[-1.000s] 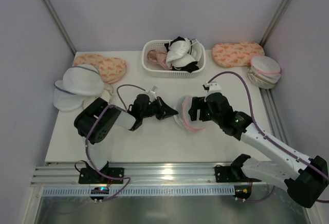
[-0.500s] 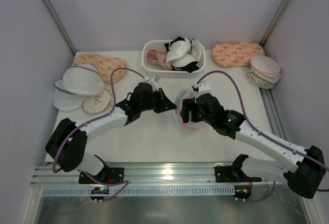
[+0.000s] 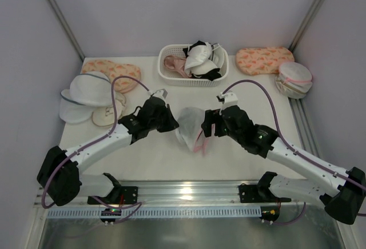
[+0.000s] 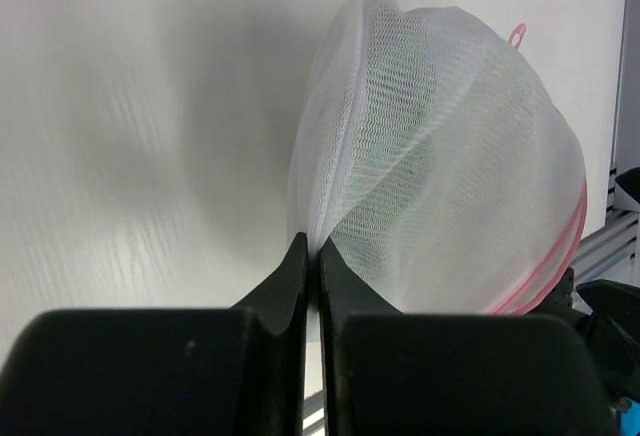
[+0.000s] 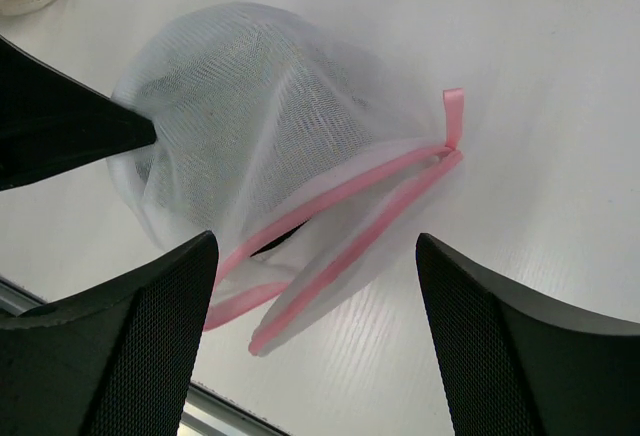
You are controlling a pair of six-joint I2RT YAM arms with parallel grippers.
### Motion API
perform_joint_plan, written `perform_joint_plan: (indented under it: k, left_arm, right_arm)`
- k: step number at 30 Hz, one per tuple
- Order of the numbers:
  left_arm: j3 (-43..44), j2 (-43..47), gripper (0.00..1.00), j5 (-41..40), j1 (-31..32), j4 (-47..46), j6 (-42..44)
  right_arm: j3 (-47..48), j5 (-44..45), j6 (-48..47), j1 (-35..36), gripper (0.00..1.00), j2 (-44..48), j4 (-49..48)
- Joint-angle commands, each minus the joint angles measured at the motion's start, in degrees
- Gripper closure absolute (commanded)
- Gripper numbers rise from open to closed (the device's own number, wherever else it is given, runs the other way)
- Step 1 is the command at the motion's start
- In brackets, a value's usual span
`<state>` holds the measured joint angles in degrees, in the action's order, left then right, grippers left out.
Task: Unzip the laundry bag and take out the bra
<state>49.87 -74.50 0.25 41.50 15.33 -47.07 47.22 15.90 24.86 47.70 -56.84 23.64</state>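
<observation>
left gripper outstretched, pinching laundry bag

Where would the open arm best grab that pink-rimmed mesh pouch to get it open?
Probably the pink rim, from the gaping side: the laundry bag has its zip partly parted, the open right end effector straddles that band, and the left end effector pinches the mesh opposite.

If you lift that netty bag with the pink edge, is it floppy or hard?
Probably floppy: the laundry bag creases where the left gripper pinches its mesh. Likely light, being thin see-through netting. Its pink rim looks bendy too.
</observation>
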Motion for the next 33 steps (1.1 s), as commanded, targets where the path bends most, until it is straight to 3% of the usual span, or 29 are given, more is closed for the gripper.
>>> perform_joint_plan:
  k: [1,6,15,25,30,32,33]
  left_arm:
    - [1.02,2.52,1.0,-1.66,0.08,1.1,1.37]
    - [1.02,2.26,1.0,-0.6,0.08,0.67,0.84]
    - [-3.46,1.29,1.0,1.75,0.08,-3.81,-1.44]
    - [-3.64,0.67,1.0,3.7,-0.01,-6.28,-3.2]
    - [-4.16,0.76,1.0,4.14,-0.01,-6.98,-3.73]
    - [-4.34,0.67,1.0,4.23,-0.1,-7.16,-3.73]
    - [-4.43,0.67,1.0,4.32,-0.19,-7.25,-3.73]
  right_arm:
    - [0.41,0.8,1.33,0.99,0.17,-0.02,-0.7]
    - [1.38,1.41,2.12,3.01,0.17,-2.4,-2.54]
    - [2.26,11.34,6.6,3.98,0.25,-2.84,8.43]
    - [-2.04,6.78,8.36,5.03,0.33,-4.68,3.35]
    - [-1.52,7.3,9.06,5.65,0.46,-7.32,4.48]
    - [-1.61,8.18,9.85,6.0,0.54,-7.93,5.62]
    - [-1.61,9.4,10.03,5.91,0.64,-8.11,6.85]
